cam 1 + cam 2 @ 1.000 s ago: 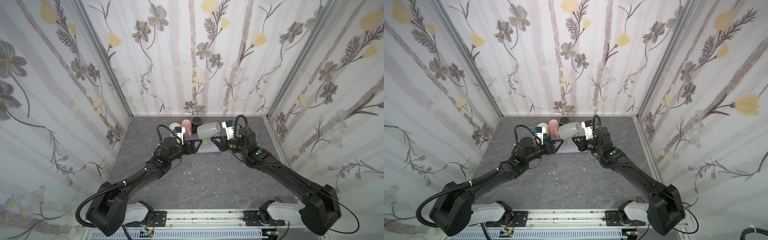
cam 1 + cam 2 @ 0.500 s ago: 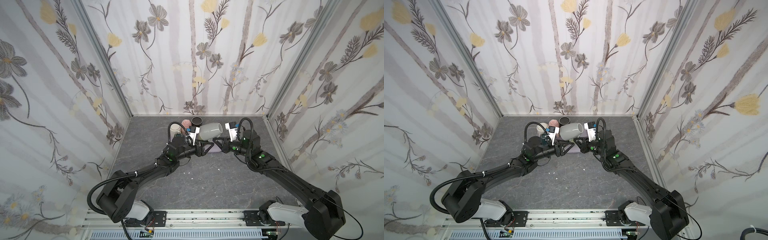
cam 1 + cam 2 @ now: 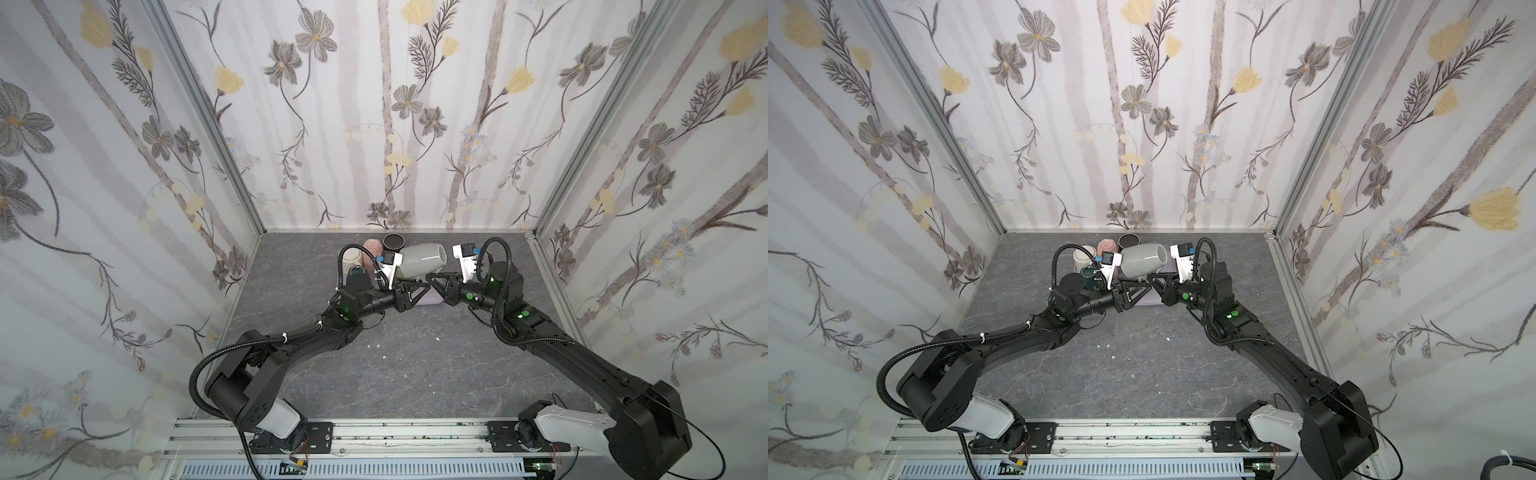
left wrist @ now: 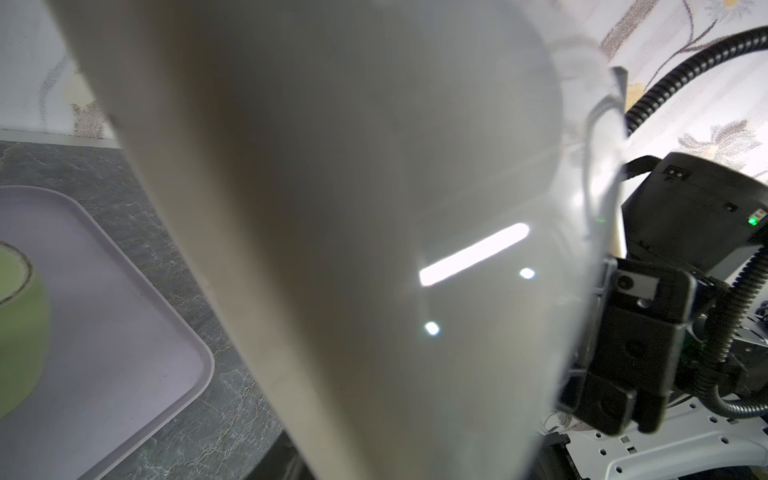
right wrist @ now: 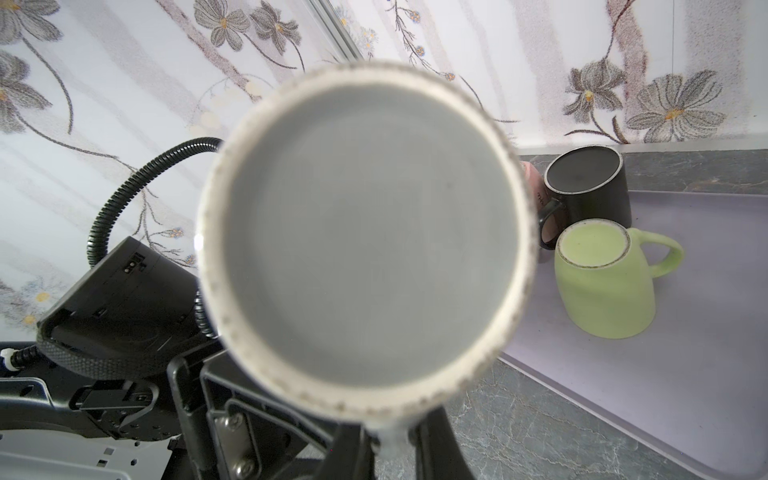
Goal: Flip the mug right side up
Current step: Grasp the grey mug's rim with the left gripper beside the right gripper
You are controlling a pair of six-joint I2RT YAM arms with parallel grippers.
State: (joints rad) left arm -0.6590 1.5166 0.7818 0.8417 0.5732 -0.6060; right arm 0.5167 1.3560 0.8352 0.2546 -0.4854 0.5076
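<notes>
Floral walls (image 3: 374, 104) (grey, yellow blooms) enclose a dark marbled floor (image 3: 415, 374).

Mug (image 3: 420, 259) on its side above tray (image 5: 673, 399), other mugs (image 3: 393, 241) behind

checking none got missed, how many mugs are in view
6: grey mug held aloft on its side; black mug, pink mug, cream mug and dark teal mug clustered at the back; light green mug upside down on the lilac tray. More may be hidden.
</notes>
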